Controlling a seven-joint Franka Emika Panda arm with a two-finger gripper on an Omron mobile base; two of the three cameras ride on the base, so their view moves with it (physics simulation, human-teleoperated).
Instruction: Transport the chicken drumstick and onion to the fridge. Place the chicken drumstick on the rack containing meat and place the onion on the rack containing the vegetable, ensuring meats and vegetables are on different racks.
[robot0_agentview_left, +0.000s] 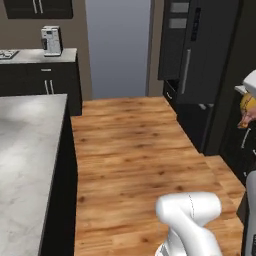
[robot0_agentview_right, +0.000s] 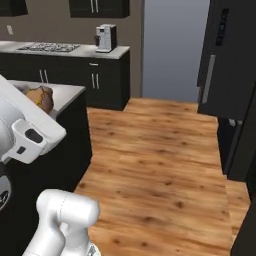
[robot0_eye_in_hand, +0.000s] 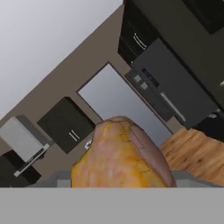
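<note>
the gripper (robot0_eye_in_hand: 120, 186) held the chicken drumstick (robot0_eye_in_hand: 119, 154) tight; the fridge (robot0_agentview_left: 197, 50) was open, the onion was not yet moved, i think.

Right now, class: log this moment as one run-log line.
stage: carrying | held: chicken drumstick | gripper: raised, closed on drumstick | fridge: ahead, door open
</note>
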